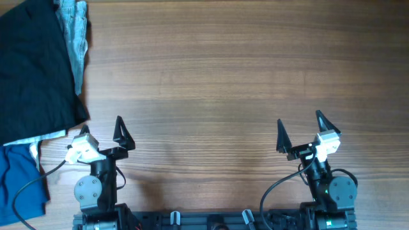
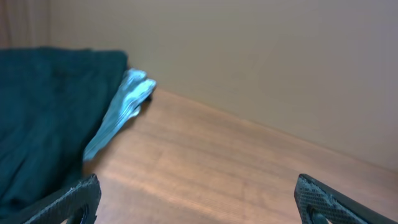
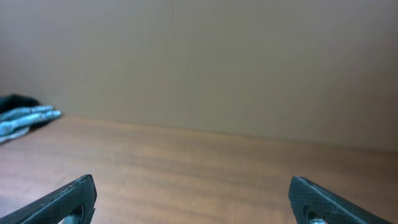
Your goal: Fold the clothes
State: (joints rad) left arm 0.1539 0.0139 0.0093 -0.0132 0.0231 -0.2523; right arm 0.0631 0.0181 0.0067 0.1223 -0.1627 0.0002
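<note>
The black shorts (image 1: pixel 32 64) lay at the table's far left corner, running off the top and left edges of the overhead view. Light-blue denim (image 1: pixel 75 38) showed along their right edge, and a bright blue garment (image 1: pixel 22 182) sat just below their near hem. The left gripper (image 1: pixel 102 133) hovered by the shorts' near right corner, jaws spread wide and holding nothing. Bare wooden table (image 1: pixel 223 76) stretched rightward to the right gripper (image 1: pixel 301 131), whose jaws were equally wide apart.

We see the black shorts (image 1: pixel 32 70) spread flat in the upper left of the overhead frame, running off its top and left edges, with a pale lining strip along their lower edge.
</note>
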